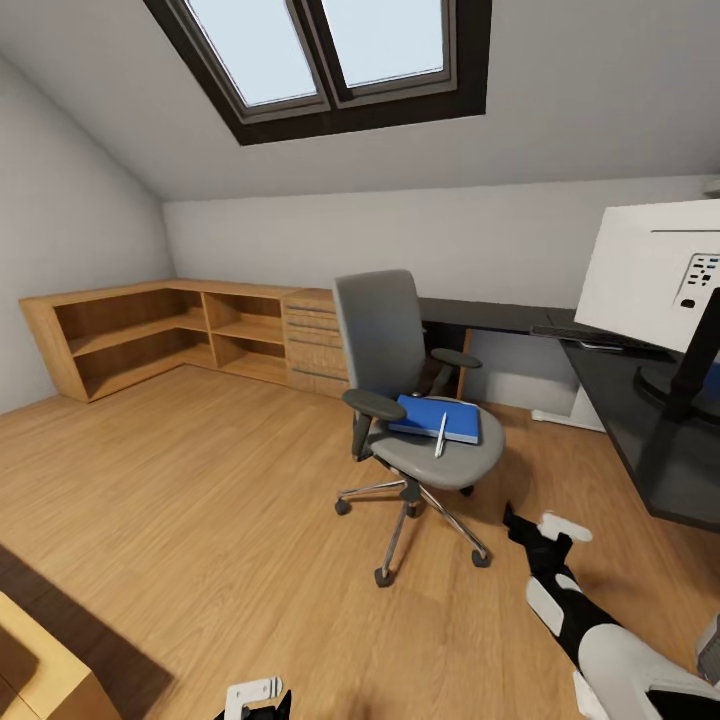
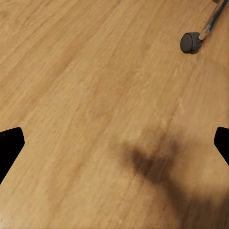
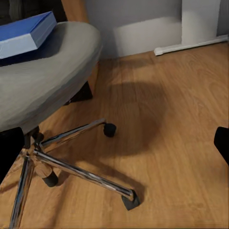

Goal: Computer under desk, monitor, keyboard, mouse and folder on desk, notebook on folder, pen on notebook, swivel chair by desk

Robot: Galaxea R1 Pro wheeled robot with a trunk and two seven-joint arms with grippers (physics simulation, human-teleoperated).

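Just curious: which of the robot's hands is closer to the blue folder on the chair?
The right hand: it sits low beside the swivel chair, below the folder. The left hand hangs farther back over the floor.

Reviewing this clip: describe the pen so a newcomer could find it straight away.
Find the grey swivel chair in the middle of the room. On its seat lies a blue folder; the pen is the slim silvery stick lying across the folder's front edge.

I'm in an attic home office: sloped pale walls under a skylight [image 1: 330, 55], wood plank floor [image 1: 200, 500], swivel chair [image 1: 400, 400] mid-frame, black desk [image 1: 640, 420] at right, wooden shelving [image 1: 170, 335] at left.
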